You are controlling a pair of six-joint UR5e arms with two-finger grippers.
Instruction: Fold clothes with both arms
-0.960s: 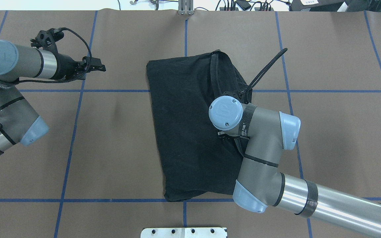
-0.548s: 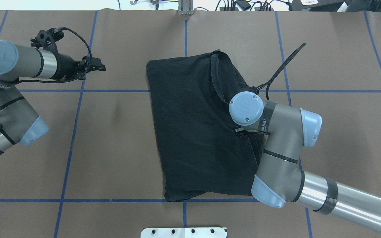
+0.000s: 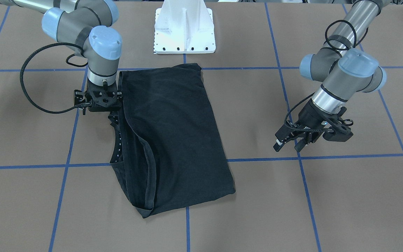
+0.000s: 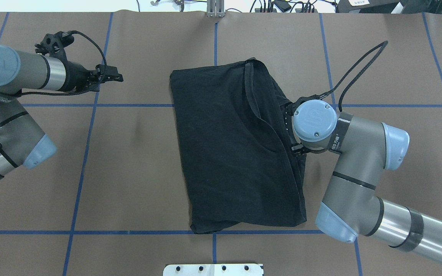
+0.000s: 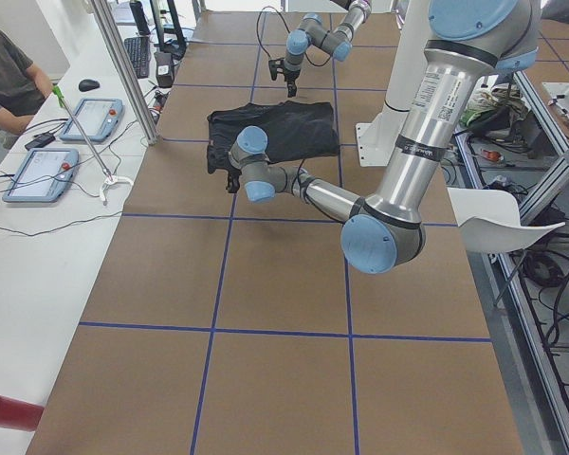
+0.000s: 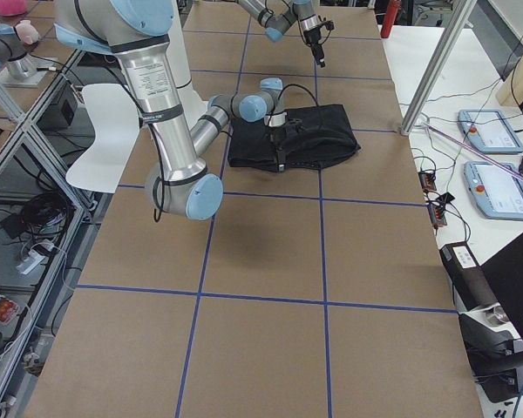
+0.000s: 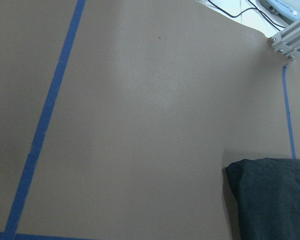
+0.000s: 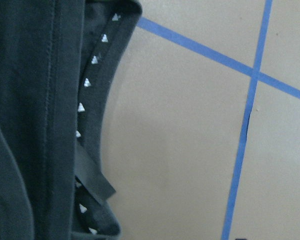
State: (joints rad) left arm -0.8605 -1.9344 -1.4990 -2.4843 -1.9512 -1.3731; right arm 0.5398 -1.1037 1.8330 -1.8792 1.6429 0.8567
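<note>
Black short-sleeved folded T-shirt (image 4: 228,145) is lying mid-way on the brown paper-covered surface (image 4: 136,172). The step in hand is probably gripping its collar-side edge for the next fold; pinching all layers and lifting level should be keeping the panel from dragging. The black two-finger right hand (image 3: 101,106) is sitting at that edge, open, not gripping. The left hand (image 3: 290,144) is hovering well apart, fingers parted, holding nothing.

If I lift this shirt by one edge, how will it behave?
Probably floppy: the shirt lies flat in soft, overlapping folded layers, so a lifted edge would likely drape and unfold. It looks thin, so likely light. Pushed across the table, it may bunch rather than slide whole.
</note>
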